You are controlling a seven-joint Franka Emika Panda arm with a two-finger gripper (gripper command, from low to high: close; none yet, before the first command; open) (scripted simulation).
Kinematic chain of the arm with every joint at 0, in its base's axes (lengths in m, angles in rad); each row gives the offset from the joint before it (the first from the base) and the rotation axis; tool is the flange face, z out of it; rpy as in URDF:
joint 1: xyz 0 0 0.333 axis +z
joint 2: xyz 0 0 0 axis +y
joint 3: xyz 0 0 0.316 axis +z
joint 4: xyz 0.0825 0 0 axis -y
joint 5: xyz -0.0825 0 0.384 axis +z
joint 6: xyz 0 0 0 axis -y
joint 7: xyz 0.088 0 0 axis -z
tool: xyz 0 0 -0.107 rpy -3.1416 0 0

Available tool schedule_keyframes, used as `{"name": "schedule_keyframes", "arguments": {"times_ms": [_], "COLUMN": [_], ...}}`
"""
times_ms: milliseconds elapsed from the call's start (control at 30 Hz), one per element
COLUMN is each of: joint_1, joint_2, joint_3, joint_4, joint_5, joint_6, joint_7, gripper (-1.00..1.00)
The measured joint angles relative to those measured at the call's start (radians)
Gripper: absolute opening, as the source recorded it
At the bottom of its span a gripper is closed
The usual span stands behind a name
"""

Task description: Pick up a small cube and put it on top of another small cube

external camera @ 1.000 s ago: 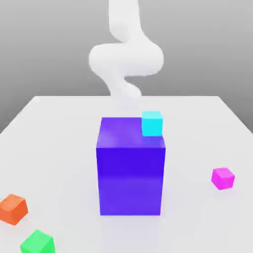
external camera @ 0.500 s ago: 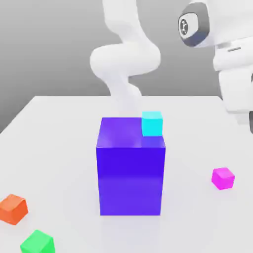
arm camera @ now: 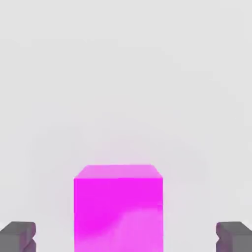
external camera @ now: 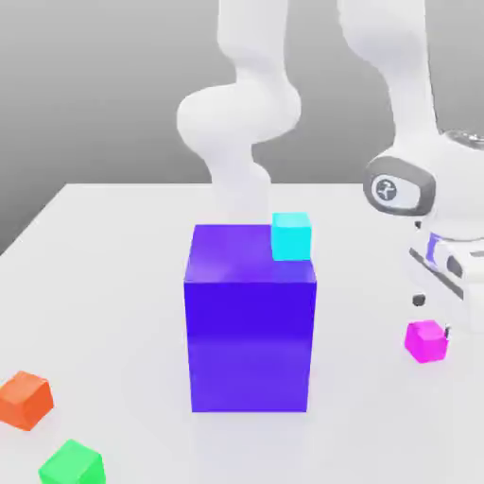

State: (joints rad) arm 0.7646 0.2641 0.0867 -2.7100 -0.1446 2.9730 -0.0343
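The small cube (external camera: 426, 341), plain magenta-pink, rests on the white table (external camera: 113, 284) at the exterior view's right. My gripper (external camera: 433, 316) hangs just above it, open, with one dark fingertip on each side of the cube and neither touching it. In the hand view the small cube (arm camera: 118, 209) sits between the two grey fingertips (arm camera: 17, 236) of the gripper (arm camera: 125, 237), with a wide gap on both sides.
A big purple-blue block (external camera: 250, 331) stands mid-table with a cyan cube (external camera: 291, 235) on its top far corner. An orange cube (external camera: 25, 399) and a green cube (external camera: 71, 464) lie at the front of the exterior view's left.
The arm has swung in from the upper right and come down over the magenta cube. The fingers stayed open and no cube has moved.
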Motion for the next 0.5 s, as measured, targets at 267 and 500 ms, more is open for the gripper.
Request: {"name": "schedule_keyframes", "arguments": {"times_ms": [267, 500], "joint_1": [0.026, -0.013], "joint_2": [0.069, -0.139], "joint_3": [-0.030, 0.033], "joint_4": [0.013, -0.028], "joint_5": [-0.020, 0.082], "joint_6": [0.054, -0.112], "joint_7": [0.018, -0.060], "gripper": [-1.00, -1.00]}}
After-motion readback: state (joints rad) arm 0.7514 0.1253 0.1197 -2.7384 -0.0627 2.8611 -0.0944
